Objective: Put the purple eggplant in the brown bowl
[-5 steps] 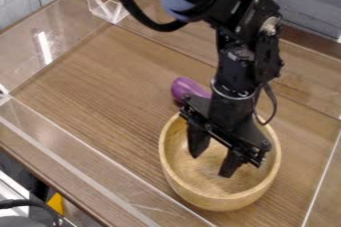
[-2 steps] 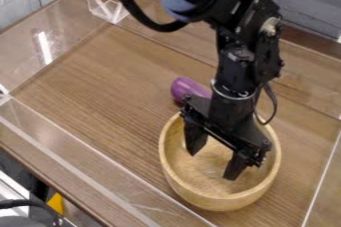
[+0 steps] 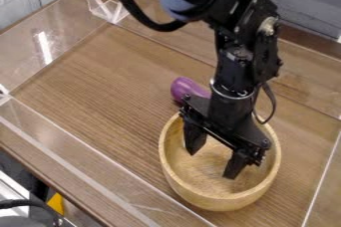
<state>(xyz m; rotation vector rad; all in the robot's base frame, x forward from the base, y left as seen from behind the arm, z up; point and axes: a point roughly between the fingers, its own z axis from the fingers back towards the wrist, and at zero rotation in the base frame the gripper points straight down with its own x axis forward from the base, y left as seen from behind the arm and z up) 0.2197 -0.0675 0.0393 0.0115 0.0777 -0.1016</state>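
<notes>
The brown bowl (image 3: 186, 183) is a wide light-brown wooden bowl near the front of the table. My gripper (image 3: 217, 155) hangs over the bowl's inside, open, with nothing between its black fingers. The purple eggplant (image 3: 186, 90) lies on the table just behind the bowl's far rim, partly hidden by my arm; only its left end shows. The gripper is in front of and slightly right of the eggplant, apart from it.
A clear plastic wall (image 3: 54, 42) rings the wooden table, with a low front edge (image 3: 80, 161) close to the bowl. The black arm (image 3: 220, 12) comes down from the top of the view.
The fingers have spread slightly wider over the bowl. The eggplant and bowl have not moved.
</notes>
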